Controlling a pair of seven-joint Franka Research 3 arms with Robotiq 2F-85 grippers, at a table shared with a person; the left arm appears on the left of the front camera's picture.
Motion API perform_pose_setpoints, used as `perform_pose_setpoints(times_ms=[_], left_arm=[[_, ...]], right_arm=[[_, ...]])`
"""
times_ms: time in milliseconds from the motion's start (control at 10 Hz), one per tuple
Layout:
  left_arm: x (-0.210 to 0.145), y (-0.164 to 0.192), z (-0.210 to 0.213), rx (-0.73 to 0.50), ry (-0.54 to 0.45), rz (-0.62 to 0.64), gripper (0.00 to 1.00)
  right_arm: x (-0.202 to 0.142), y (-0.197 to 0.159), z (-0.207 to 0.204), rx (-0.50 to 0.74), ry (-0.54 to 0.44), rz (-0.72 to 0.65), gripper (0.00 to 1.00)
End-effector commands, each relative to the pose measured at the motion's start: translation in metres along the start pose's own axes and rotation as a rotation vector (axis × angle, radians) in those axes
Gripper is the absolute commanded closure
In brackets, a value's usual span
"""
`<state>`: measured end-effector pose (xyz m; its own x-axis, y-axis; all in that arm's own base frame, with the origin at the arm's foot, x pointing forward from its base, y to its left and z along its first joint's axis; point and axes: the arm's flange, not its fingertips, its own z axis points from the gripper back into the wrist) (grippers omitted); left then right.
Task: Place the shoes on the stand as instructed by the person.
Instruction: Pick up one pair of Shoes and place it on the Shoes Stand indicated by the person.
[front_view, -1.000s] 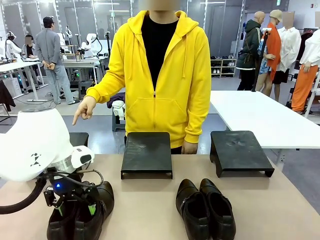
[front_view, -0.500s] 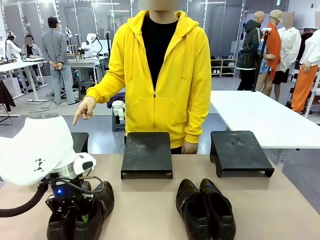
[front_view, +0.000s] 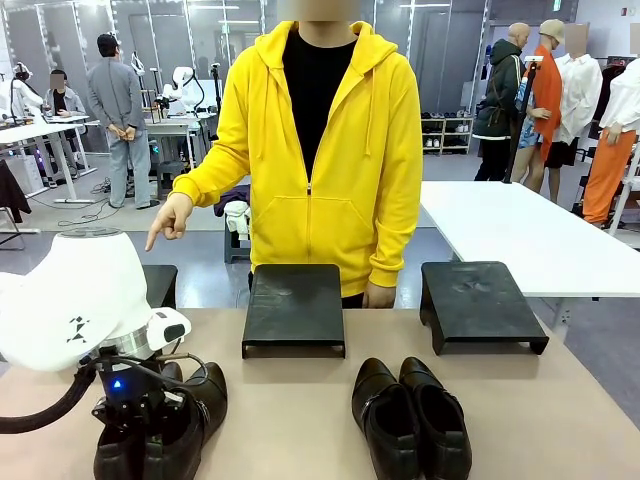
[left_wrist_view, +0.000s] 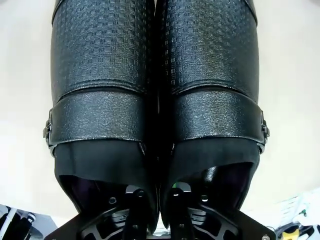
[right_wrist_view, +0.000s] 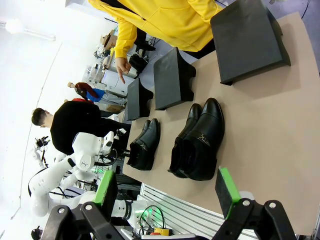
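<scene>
My left hand (front_view: 145, 425) grips the touching inner walls of the left shoes (left_wrist_view: 100, 75) at the near left of the table (front_view: 290, 420), stiff, heavy and slippery I think; my right hand (right_wrist_view: 165, 186) is open, empty.

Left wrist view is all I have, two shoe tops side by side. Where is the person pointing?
Observer: The person's hand points down toward the leftmost stand, which is partly hidden behind the left arm.
Operator: Where's the other pair?
Observer: The other pair lies on the table, on the near side of the gap between the middle stand and right stand.
Operator: Right gripper?
Observer: The right gripper hangs open, touching nothing.
</scene>
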<state>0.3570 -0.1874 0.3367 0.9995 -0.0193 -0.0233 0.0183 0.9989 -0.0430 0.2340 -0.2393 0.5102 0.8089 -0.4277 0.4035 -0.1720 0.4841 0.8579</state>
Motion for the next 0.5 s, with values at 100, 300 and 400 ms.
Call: perform_pose_setpoints(times_ms=[100, 300, 400], left_arm=[[-0.042, 0.026, 0.000, 0.047, -0.047, -0.008, 1.00], [-0.027, 0.033, 0.038, 0.018, -0.073, 0.040, 1.00], [-0.018, 0.038, 0.064, -0.003, -0.100, 0.045, 1.00]], right_arm=[[0.001, 0.001, 0.002, 0.008, 0.000, 0.004, 0.00], [0.001, 0.001, 0.002, 0.008, 0.000, 0.004, 0.00], [0.001, 0.001, 0.002, 0.008, 0.000, 0.004, 0.00]])
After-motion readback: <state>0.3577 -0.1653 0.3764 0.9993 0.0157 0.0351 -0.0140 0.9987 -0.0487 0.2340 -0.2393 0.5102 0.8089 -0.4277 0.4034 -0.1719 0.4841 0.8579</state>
